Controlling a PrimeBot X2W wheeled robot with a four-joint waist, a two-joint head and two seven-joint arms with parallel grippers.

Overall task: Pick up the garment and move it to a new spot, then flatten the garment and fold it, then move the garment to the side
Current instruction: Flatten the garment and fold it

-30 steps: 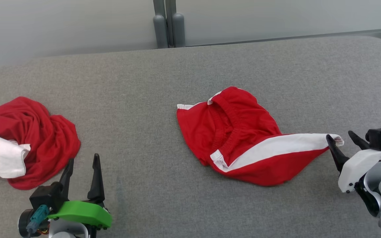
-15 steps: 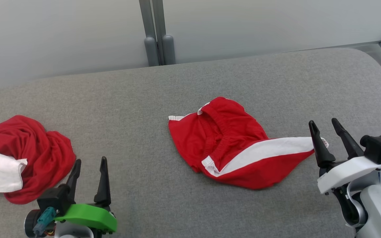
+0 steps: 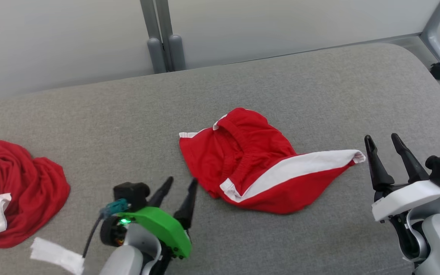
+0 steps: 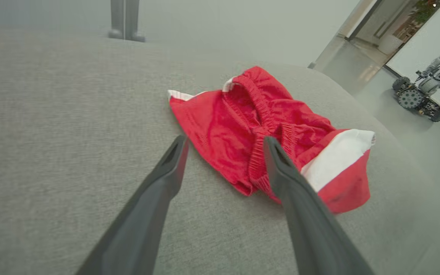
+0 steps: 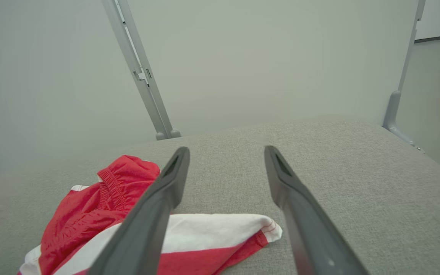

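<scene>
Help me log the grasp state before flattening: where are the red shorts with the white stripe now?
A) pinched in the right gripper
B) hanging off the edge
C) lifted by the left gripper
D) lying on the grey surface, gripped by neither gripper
D: the red shorts lie crumpled on the grey surface, and the left gripper and right gripper both stand open, pinching no cloth.

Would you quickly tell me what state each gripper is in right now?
Left gripper: open, holding nothing, near the red fabric shorts with white side stripes.
Right gripper: open, holding nothing, beside the shorts' leg end.
</scene>
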